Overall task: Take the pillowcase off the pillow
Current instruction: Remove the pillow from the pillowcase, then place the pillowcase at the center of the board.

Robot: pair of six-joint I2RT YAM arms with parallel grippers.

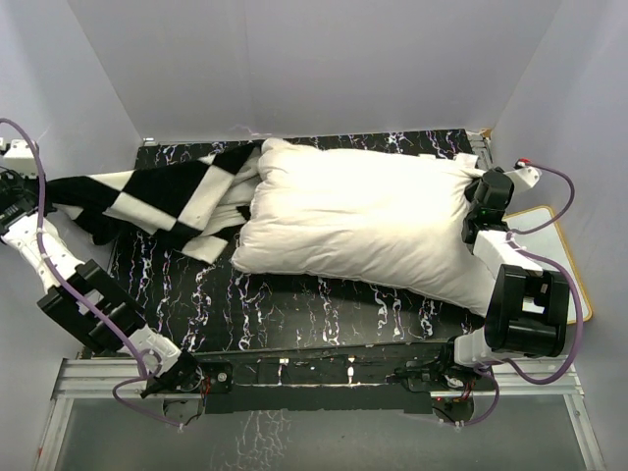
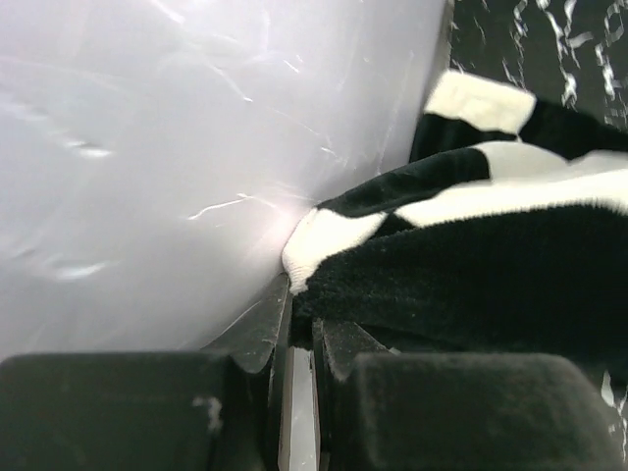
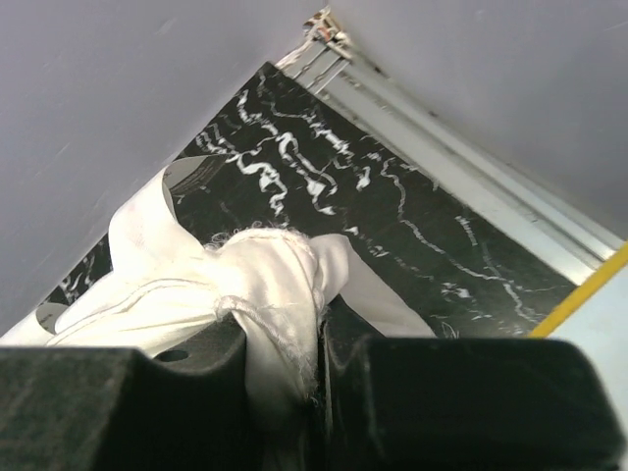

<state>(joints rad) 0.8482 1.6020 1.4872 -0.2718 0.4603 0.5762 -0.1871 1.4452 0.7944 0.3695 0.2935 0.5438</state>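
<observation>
Your left claw (image 2: 299, 314) pinched black-and-white checkered plush pillowcase (image 1: 157, 196) at left edge of worktop (image 1: 324, 314); right claw (image 3: 294, 343) clamped corner of plump off-white pillow (image 1: 363, 221) at right edge. You needed steady leftward pull, right grip firm.

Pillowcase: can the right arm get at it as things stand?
Probably not. The right gripper is shut on a corner of the pillow, whose whole bulk lies between it and the pillowcase, held far to the left by the left gripper.
</observation>
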